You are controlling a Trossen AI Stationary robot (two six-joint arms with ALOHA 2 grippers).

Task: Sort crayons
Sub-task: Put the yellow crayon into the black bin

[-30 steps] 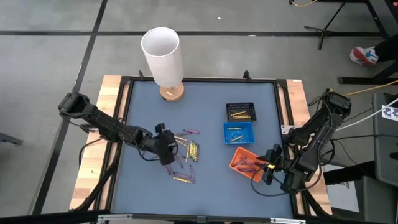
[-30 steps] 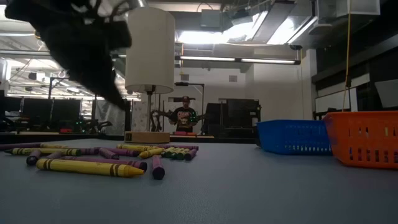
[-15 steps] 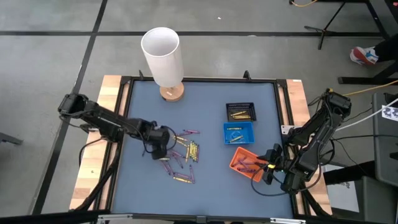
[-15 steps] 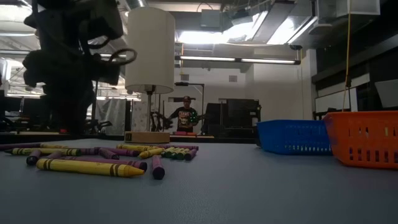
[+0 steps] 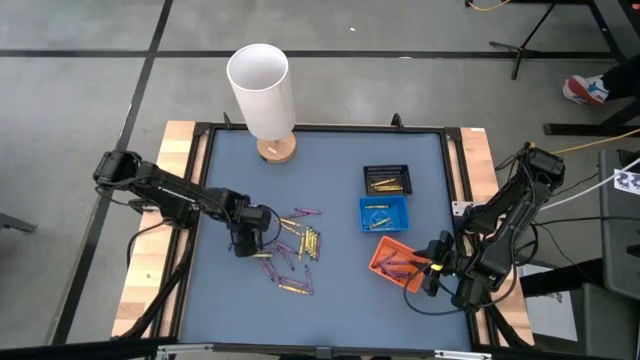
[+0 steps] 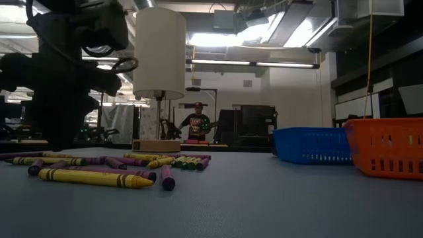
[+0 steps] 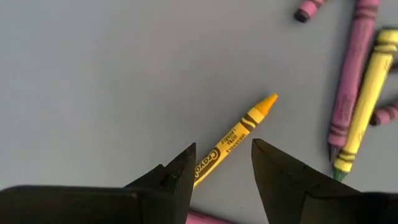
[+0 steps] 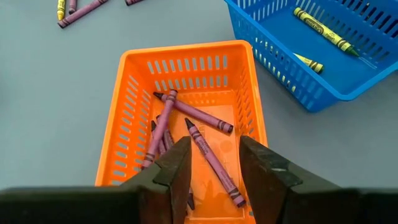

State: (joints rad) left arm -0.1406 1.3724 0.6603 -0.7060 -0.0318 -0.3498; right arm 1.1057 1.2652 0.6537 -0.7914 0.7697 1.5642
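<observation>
Sitting under everything is the big blue-gray table (image 5: 330, 180), with wooden edges. At about 11 o'clock on it stands a tall white lamp (image 5: 262, 92) on a round wooden foot.

At 9 o'clock the left arm reaches in. Its left hand (image 7: 222, 163) points down at the table, right by the pile of loose crayons (image 5: 293, 248). Its two fingers stand apart with nothing between them, and one yellow crayon (image 7: 235, 139) lies flat on the table just under the gap.

At 4 o'clock the right arm waits. Its right hand (image 8: 214, 163) hangs over the orange tray (image 8: 127, 112), with its fingers apart and holding nothing.

Three small trays sit in a row at about 3 o'clock. The black tray (image 5: 386, 180) is farthest back and has yellow sticks in it. The blue tray (image 5: 385, 214) is in the middle and holds a few yellow crayons. The orange tray is nearest the right arm and holds purple crayons (image 8: 198, 116).

The loose crayons, yellow and purple mixed, lie a bit left of the table's middle, toward 7 o'clock. How many there are is hard to count from above.

Far behind the table, a person (image 6: 196, 122) stands in the room.
</observation>
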